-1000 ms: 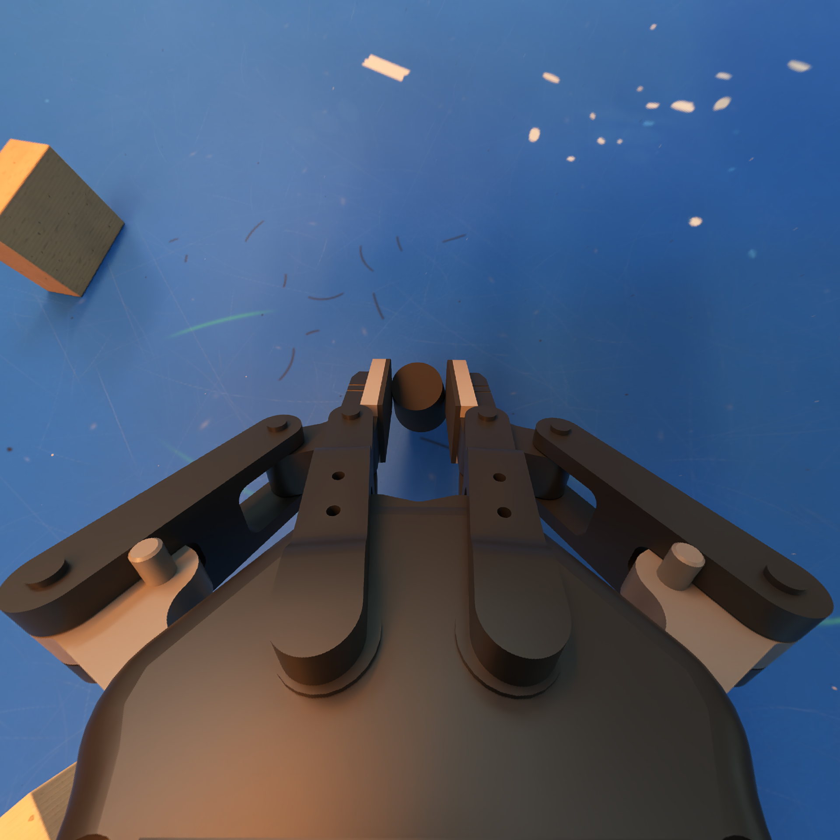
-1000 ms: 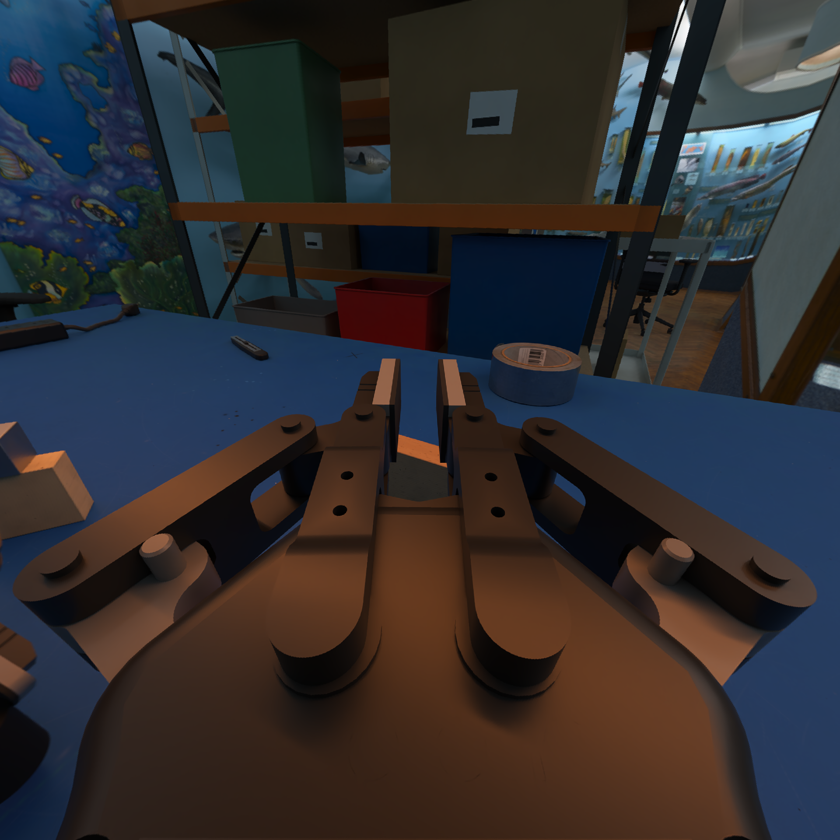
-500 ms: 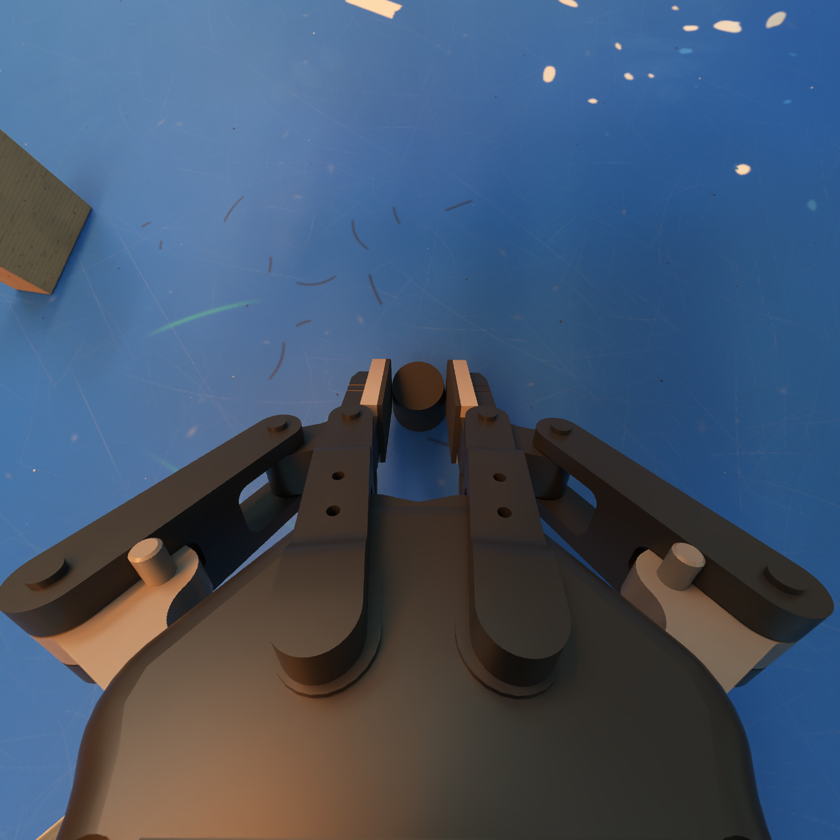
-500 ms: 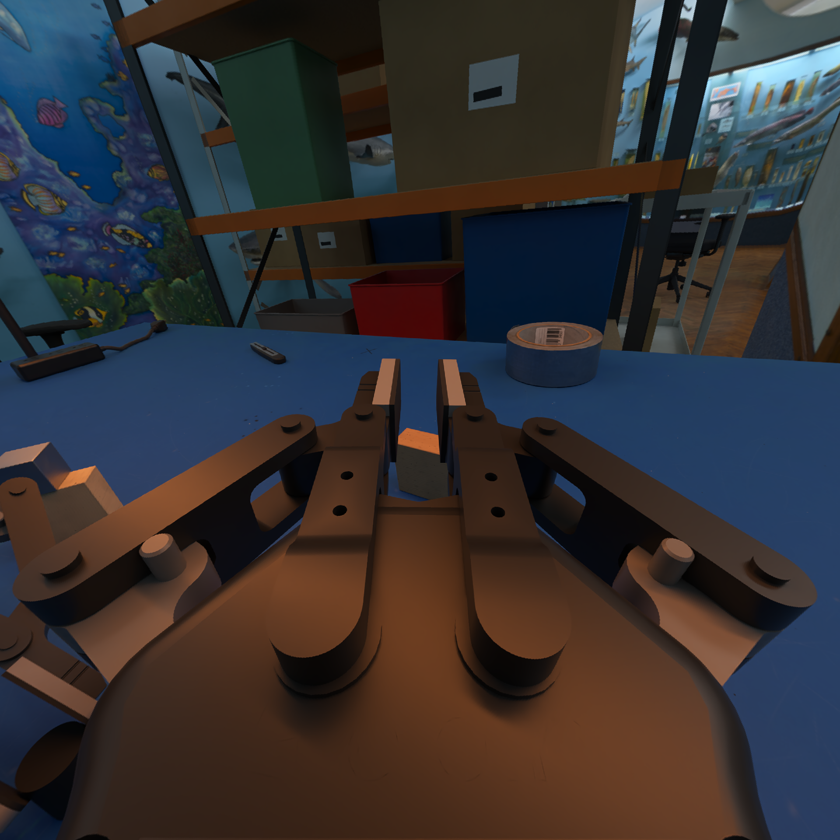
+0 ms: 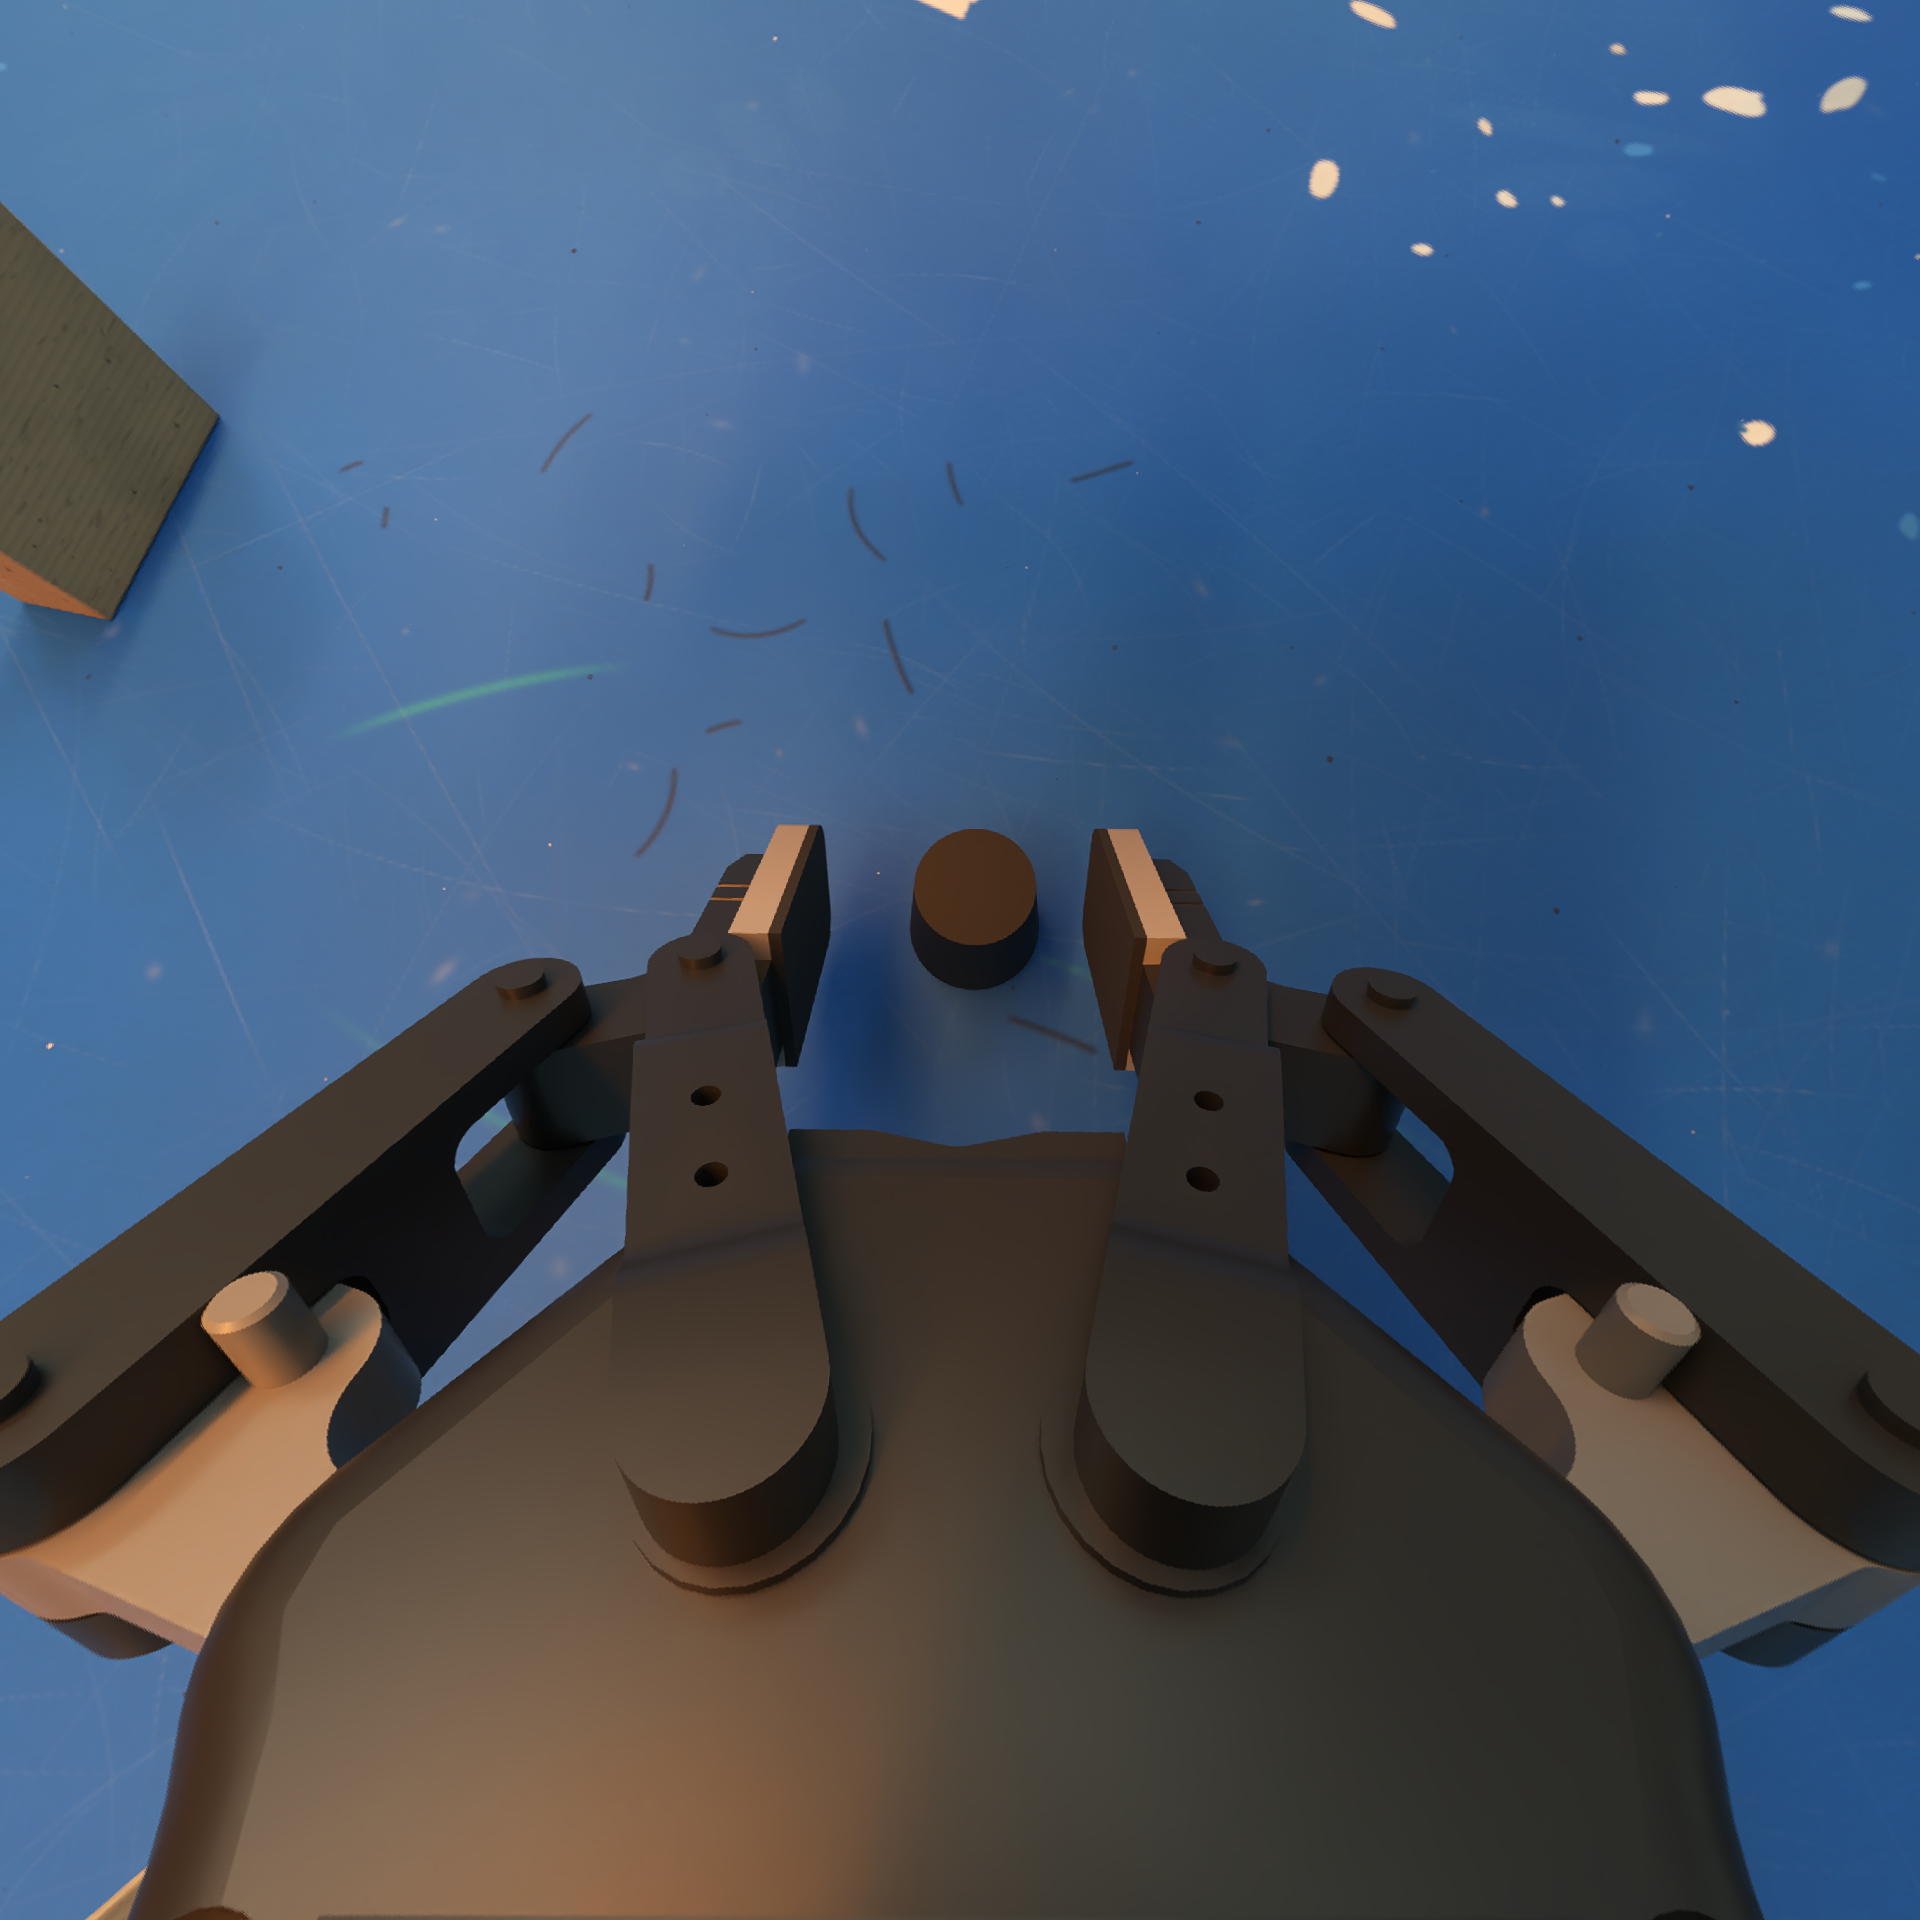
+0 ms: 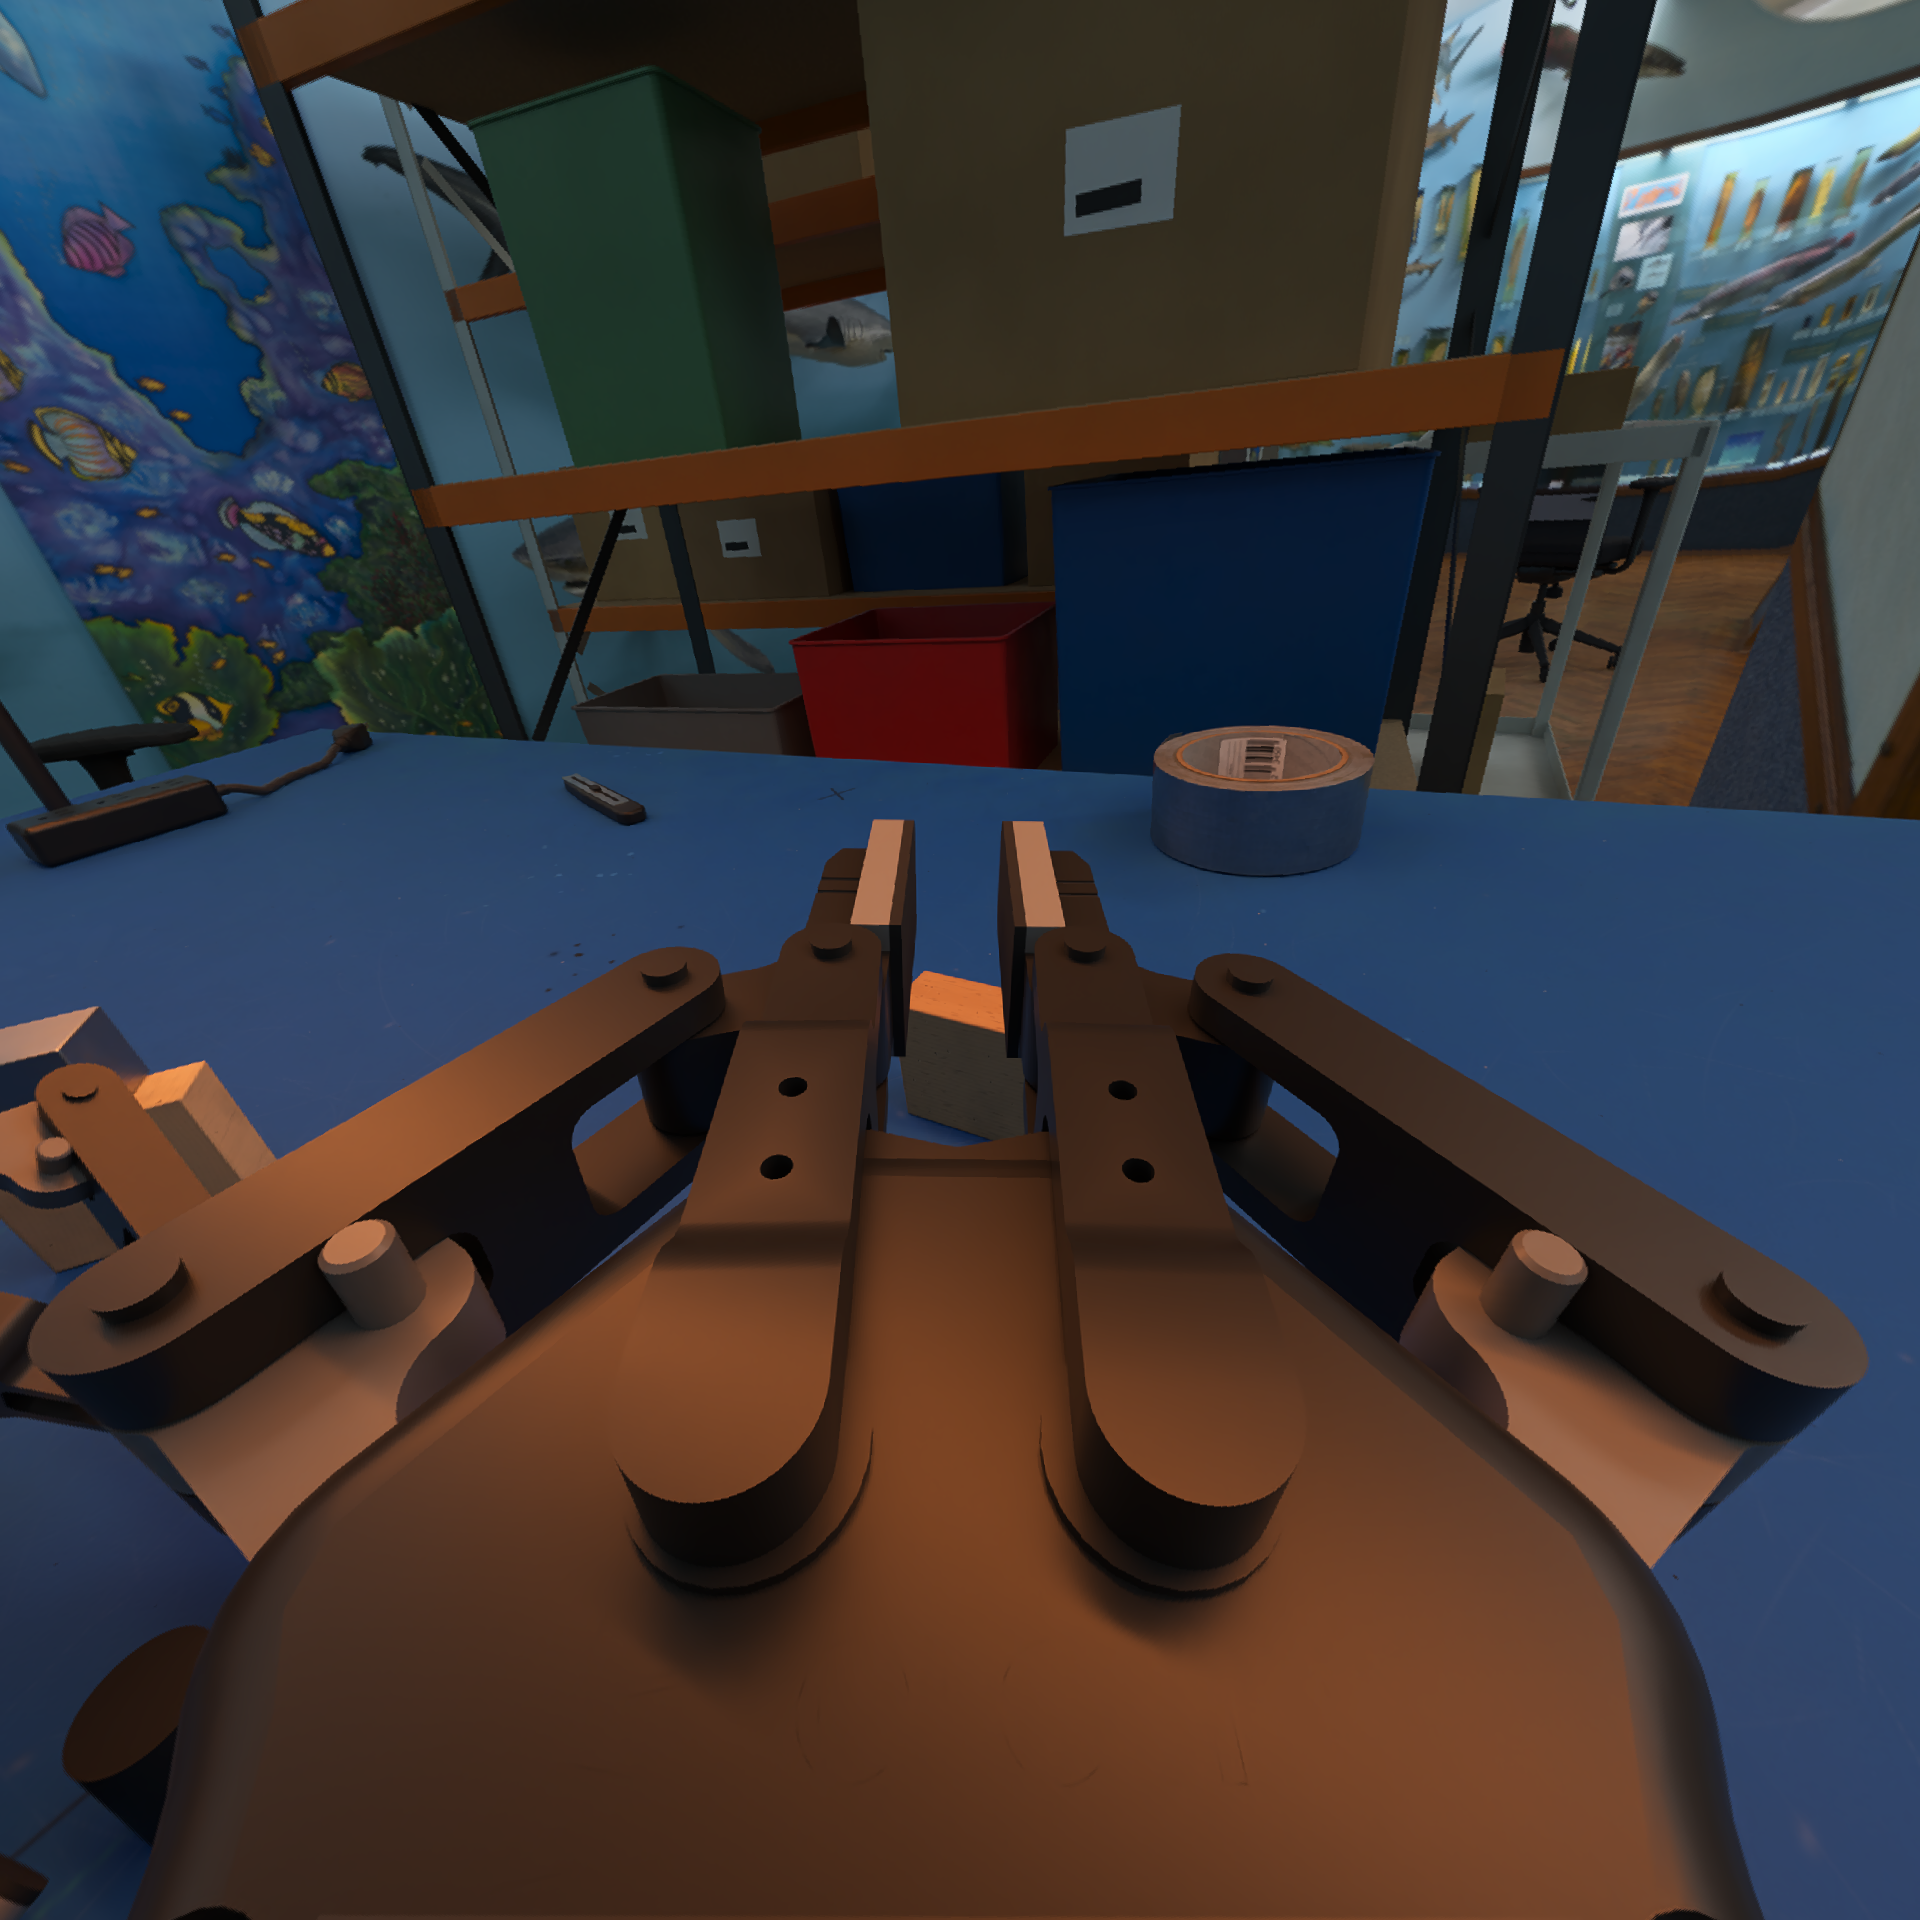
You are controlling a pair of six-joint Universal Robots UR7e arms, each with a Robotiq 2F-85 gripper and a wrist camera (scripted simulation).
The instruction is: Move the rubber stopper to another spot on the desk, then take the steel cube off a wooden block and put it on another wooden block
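In the left wrist view the dark rubber stopper [image 5: 974, 909] stands upright on the blue desk [image 5: 1455, 675]. My left gripper [image 5: 956, 935] is open around it, with a clear gap on each side. A wooden block [image 5: 83, 447] lies at the left edge. In the right wrist view my right gripper [image 6: 956, 883] holds its pads a narrow gap apart with nothing between them. A wooden block [image 6: 956, 1049] shows on the desk beyond the gap. At the left, the grey steel cube [image 6: 57, 1039] sits on a wooden block [image 6: 197, 1122], partly hidden by a link of the left gripper [image 6: 94, 1132].
A roll of blue tape [image 6: 1257, 800] stands at the desk's far edge. A small dark bar [image 6: 603, 798] and a power strip [image 6: 114, 816] lie at the far left. Shelving with bins and boxes rises behind the desk. Pale flecks [image 5: 1735, 101] mark the desk top.
My left gripper has opened and let go of the stopper, which now stands on the desk. The right wrist view has shifted, showing more of the block beyond the fingers.
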